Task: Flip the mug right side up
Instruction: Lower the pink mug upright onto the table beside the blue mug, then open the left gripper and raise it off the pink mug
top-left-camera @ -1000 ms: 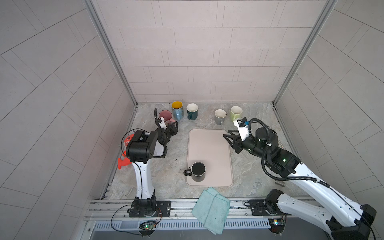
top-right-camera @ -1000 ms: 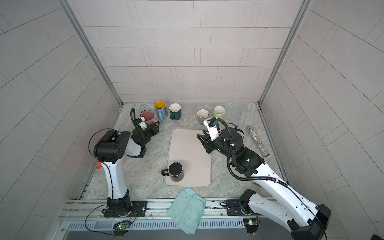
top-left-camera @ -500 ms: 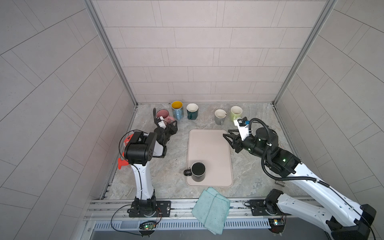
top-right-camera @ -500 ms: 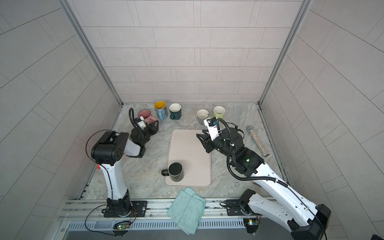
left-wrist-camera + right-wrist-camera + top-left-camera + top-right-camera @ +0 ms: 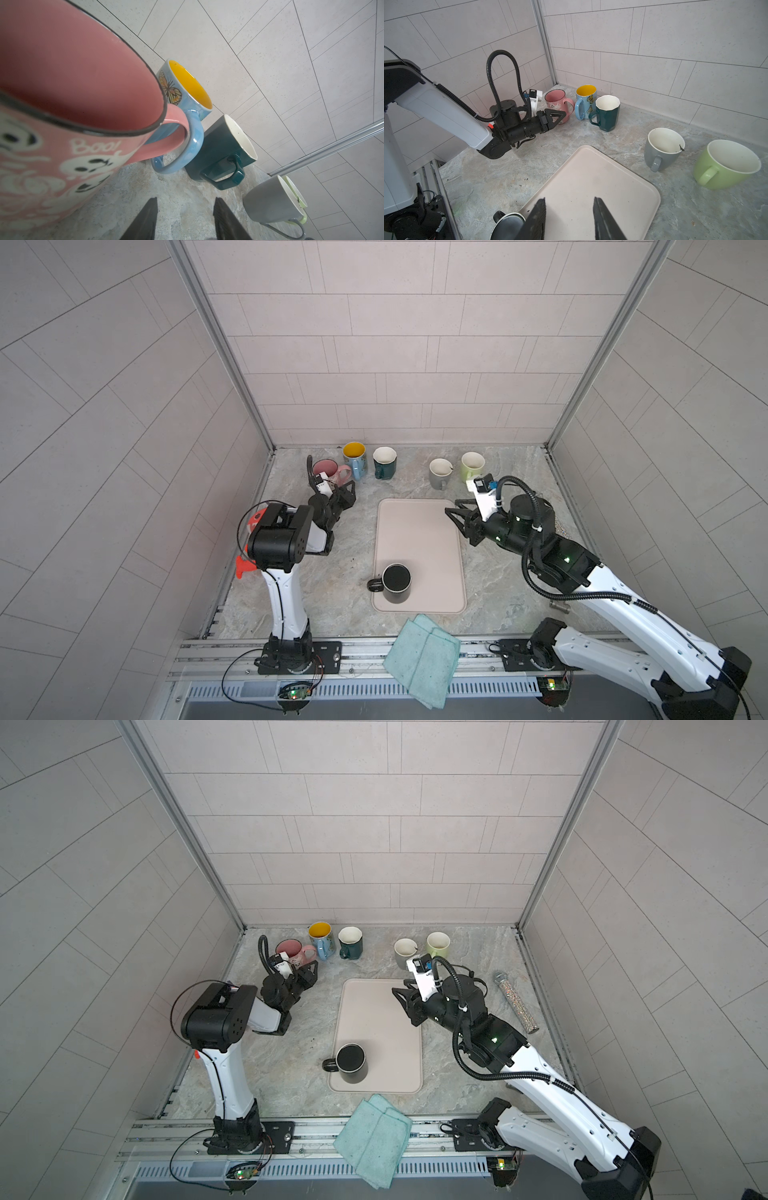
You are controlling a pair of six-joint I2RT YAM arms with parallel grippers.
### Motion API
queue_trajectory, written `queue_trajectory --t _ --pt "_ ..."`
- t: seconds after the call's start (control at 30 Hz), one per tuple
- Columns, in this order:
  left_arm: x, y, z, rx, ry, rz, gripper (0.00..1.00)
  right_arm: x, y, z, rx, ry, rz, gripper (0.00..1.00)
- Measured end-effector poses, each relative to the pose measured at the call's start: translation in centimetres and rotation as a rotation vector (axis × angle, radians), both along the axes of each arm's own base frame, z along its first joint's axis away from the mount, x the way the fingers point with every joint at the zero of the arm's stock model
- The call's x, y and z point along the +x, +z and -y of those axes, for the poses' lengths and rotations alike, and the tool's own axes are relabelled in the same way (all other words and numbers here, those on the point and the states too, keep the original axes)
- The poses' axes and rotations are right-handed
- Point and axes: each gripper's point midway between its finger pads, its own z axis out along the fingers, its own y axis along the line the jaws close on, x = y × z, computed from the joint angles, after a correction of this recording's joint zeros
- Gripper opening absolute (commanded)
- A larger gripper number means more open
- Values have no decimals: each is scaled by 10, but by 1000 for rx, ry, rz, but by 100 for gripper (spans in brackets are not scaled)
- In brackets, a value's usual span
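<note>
Tiled booth (image 5: 395, 344), grey marbled desk (image 5: 324, 572). Seeing matte black ceramic mug (image 5: 397, 583) sitting seemingly rim-down, axis vert., at beige tray's (image 5: 419, 531) near-left corner. Holding both jaws part-open, empty; judging right gripper (image 5: 569, 199) nearer.

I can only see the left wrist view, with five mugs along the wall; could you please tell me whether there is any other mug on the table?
Observer: Yes, in a top view a black mug stands on the near left corner of a beige tray, with its handle reaching past the tray's left edge.
Operator: Thank you. Where is the right gripper?
Observer: The right gripper hovers over the tray's far right corner, with its jaws open and nothing between them.
Operator: Is anything else lying nearby?
Observer: A teal cloth hangs over the front edge of the table.
</note>
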Motion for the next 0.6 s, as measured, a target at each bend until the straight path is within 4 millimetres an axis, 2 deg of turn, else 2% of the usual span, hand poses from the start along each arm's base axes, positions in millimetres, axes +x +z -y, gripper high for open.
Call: queue_trajectory --t 0.13,0.27,0.47,0.6 --pt "-6 -3 0 0 -4 -14 49 0 0 0 2 -1 -2 38" --pt "-20 3 1 -7 -16 -20 49 -1 2 1 9 -2 2 38" --pt "-47 34 7 -30 -47 -2 49 -5 -2 3 30 -3 4 38" --pt "-66 60 25 12 -96 -30 46 -6 -8 3 34 -3 -15 39"
